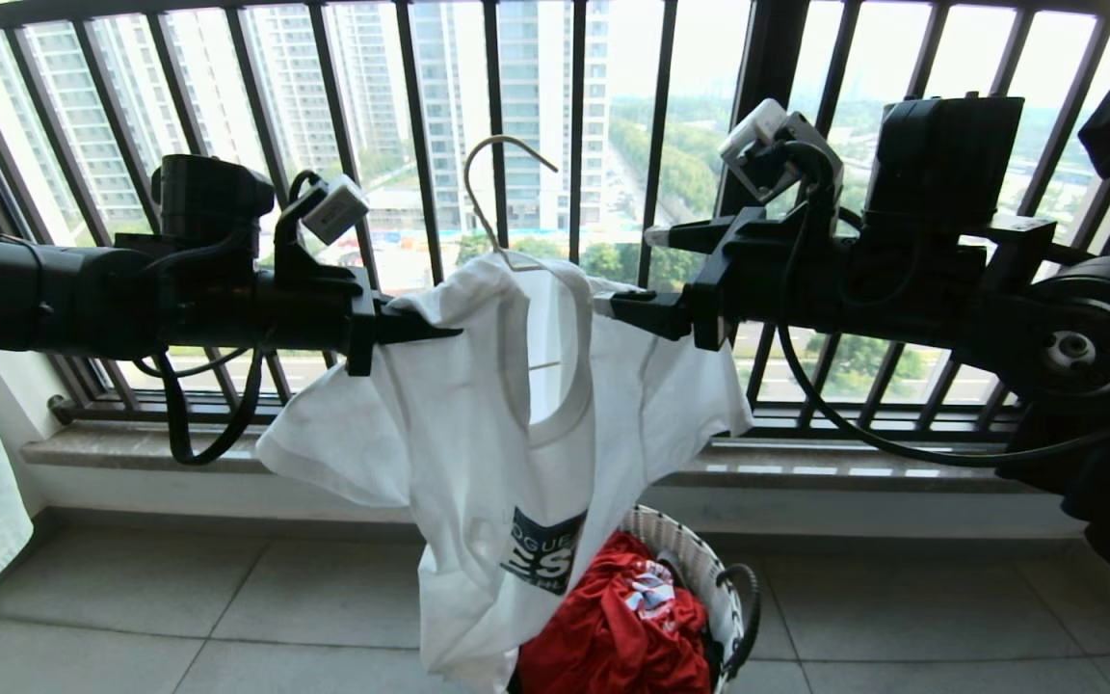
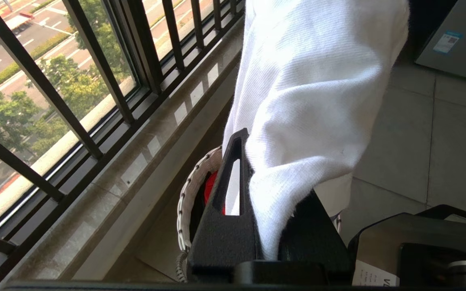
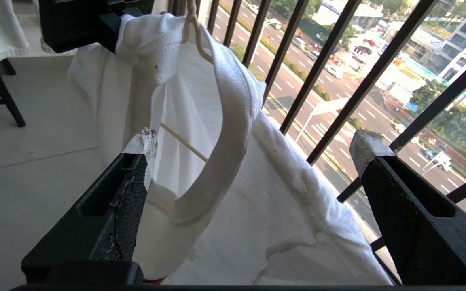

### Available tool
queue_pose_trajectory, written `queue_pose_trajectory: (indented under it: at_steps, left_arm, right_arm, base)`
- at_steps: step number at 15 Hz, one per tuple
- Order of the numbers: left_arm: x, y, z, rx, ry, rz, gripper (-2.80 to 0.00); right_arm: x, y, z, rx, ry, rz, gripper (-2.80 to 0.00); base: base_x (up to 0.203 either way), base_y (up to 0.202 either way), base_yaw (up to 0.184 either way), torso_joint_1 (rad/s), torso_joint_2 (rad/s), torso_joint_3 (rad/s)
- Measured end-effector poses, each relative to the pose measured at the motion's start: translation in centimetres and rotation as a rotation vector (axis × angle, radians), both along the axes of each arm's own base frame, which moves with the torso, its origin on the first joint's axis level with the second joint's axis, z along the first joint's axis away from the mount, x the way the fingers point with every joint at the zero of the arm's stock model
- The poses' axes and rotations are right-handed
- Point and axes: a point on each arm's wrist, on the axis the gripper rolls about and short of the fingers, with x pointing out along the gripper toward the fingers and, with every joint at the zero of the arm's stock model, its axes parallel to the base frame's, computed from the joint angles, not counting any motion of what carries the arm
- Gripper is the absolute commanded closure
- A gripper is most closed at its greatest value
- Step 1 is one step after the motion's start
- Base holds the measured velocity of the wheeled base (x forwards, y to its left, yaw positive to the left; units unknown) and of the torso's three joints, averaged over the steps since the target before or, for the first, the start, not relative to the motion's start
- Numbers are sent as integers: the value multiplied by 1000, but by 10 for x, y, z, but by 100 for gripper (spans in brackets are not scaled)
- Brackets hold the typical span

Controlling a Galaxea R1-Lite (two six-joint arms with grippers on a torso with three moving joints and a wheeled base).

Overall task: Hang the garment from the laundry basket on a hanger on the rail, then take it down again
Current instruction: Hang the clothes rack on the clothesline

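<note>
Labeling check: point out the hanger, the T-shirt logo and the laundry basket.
hanger (image 1: 502, 145): head view, hook curve.
T-shirt logo (image 1: 545, 549): head view, dark print.
laundry basket (image 1: 695, 554): head view, woven rim.

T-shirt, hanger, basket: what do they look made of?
T-shirt: soft white knit, likely cotton; fine ribbing shows in the left wrist view, and it drapes limply.
Hanger: thin cream wire, probably coated metal; slim hook, twisted neck.
Basket: white woven wall with black pattern, possibly rope or plastic cord; can't tell which.

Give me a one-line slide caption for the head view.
Left gripper pinches the white logo-print T-shirt on its thin cream wire hanger; right gripper open beside it.
</note>
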Motion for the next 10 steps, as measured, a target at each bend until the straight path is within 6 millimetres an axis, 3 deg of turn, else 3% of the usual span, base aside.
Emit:
queue_pose_trajectory:
  at_steps: [3, 6, 10]
  left_arm:
    - [-4, 10, 1, -52, 18, 53, 0]
    - [-15, 20, 4, -59, 43, 138, 0]
    - [-43, 28, 19, -91, 75, 215, 0]
  right_arm:
    - [-20, -10, 8, 12, 8, -47, -280]
    - [-31, -19, 16, 112, 86, -207, -280]
    - [-41, -32, 0, 244, 245, -443, -280]
  base:
    - [0, 0, 0, 0, 0, 0]
    - [0, 0, 0, 0, 0, 0]
    - [0, 0, 0, 0, 0, 0]
